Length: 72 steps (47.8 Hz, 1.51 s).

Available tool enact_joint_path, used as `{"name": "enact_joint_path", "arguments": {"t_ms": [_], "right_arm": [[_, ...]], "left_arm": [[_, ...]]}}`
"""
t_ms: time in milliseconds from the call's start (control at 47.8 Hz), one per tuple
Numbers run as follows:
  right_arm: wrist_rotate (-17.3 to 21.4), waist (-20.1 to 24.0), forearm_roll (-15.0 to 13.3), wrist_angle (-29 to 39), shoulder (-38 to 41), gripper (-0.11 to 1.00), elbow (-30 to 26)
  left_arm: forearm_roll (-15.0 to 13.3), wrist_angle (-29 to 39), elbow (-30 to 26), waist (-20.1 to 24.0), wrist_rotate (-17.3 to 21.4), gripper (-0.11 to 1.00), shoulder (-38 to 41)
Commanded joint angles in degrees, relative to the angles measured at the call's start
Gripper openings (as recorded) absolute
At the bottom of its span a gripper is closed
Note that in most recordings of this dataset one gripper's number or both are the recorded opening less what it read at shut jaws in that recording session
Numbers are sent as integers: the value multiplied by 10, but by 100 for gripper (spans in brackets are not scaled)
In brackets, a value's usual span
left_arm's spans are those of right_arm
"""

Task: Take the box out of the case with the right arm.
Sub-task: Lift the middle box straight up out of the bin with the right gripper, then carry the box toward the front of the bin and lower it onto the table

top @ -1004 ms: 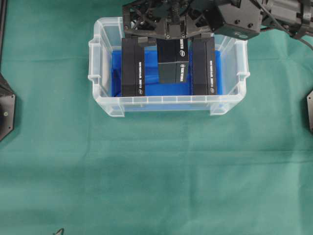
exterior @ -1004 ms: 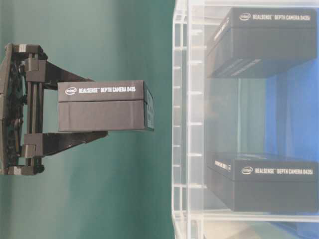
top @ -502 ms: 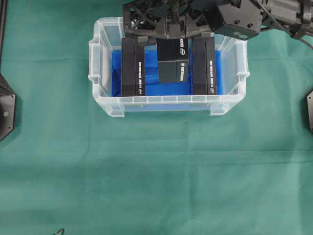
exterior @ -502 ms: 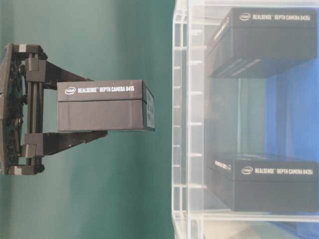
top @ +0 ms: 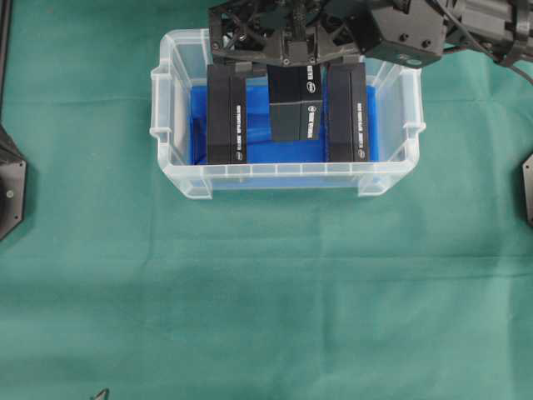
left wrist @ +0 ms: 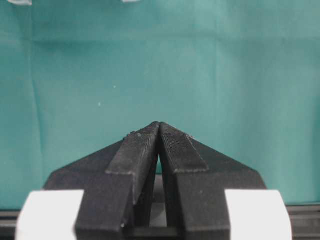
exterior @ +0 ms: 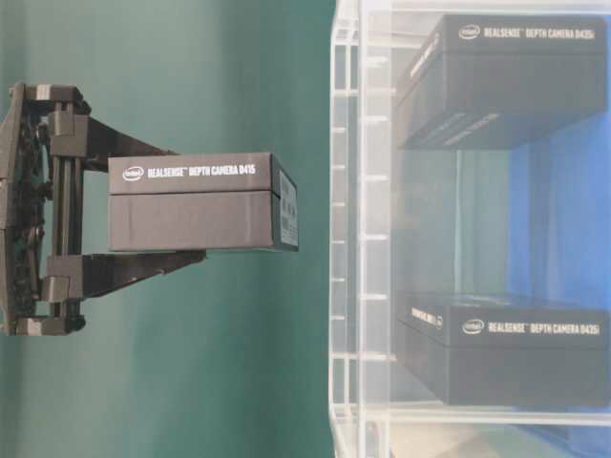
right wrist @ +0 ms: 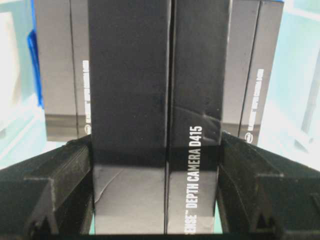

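Observation:
The box, black with white "Depth Camera D415" lettering, hangs over the middle of the clear case. My right gripper is shut on its two long sides. In the table-level view, the right gripper holds the box outside the case wall, with a gap between them. The right wrist view shows the box filling the space between the fingers. Over bare green cloth, my left gripper is shut with nothing in it.
Two more black boxes lie in the case on the blue lining, one on the left and one on the right. Black arm bases sit at the left edge and the right edge. Green cloth covers the table.
The held box and right gripper have hardly moved. The grip is unchanged, and the left gripper has stayed still.

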Motion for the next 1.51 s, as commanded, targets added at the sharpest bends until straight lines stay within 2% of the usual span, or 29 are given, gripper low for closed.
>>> {"name": "enact_joint_path", "arguments": {"t_ms": [0,669,1004,1485], "right_arm": [[-1,2,-3,2,-33,65,-17],[4,11,-5,1,-33,65,-18],[62,63,-15,19,-33,65,-18],[180,178,-34,25,-33,65,-18]], "left_arm": [[1,-2,-13,-2,1,0,1],[1,-2,-13,-2,1,0,1],[1,-2,-13,-2,1,0,1],[1,-2,-13,-2,0,0,1]]}}
